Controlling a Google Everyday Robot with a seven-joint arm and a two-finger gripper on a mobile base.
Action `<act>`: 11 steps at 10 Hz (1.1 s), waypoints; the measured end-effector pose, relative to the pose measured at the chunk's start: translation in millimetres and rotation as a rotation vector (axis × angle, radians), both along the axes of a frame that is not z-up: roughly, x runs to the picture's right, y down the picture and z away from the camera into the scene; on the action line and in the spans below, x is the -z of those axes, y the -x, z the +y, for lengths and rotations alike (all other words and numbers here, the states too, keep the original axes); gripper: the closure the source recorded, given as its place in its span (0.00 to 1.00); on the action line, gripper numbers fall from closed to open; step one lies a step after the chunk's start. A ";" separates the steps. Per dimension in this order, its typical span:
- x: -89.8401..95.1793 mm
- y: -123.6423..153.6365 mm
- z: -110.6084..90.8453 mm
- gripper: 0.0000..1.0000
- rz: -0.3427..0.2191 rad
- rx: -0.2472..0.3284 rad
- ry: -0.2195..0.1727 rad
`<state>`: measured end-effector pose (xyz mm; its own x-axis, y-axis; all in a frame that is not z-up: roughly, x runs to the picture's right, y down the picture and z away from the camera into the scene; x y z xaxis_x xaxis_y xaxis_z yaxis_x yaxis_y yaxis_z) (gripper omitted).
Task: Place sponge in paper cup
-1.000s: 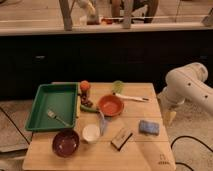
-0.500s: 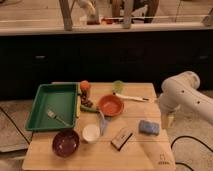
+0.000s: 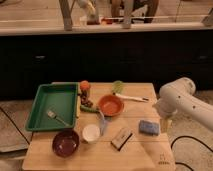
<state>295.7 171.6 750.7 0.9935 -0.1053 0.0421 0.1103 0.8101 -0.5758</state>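
Note:
The sponge [image 3: 149,127], a small flat blue pad, lies on the wooden table [image 3: 135,156] near its right edge. The paper cup [image 3: 91,133], small, white and round, stands upright near the table's front middle, well left of the sponge. My white arm reaches in from the right. Its gripper [image 3: 165,124] hangs pointing down just right of the sponge, at the table's right edge, open and holding nothing.
A black-and-pale block [image 3: 121,138] lies between cup and sponge. A dark maroon bowl [image 3: 66,143] sits left of the cup, and an orange bowl [image 3: 110,105] behind it. A green tray [image 3: 40,107] with a fork [image 3: 57,118] fills the left side. A dark counter runs behind.
My arm has come down at the table's right edge, bringing the gripper close beside the sponge. Nothing on the table has moved.

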 end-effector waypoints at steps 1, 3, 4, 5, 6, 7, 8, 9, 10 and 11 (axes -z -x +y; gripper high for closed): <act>-2.5 -0.3 3.1 0.20 -0.007 0.009 0.003; -9.6 -1.2 11.9 0.20 -0.014 0.022 0.009; -13.8 -0.4 16.5 0.20 -0.021 0.027 0.012; -18.2 -0.8 21.7 0.20 -0.027 0.034 0.016; -20.6 -0.5 24.5 0.20 -0.034 0.042 0.019; -24.6 -0.3 29.1 0.20 -0.043 0.052 0.024; -27.3 -0.5 31.5 0.20 -0.047 0.060 0.025; -29.8 -0.7 34.7 0.20 -0.052 0.062 0.029; -32.6 -0.5 37.7 0.20 -0.056 0.063 0.033; -35.3 -0.6 41.7 0.20 -0.061 0.066 0.038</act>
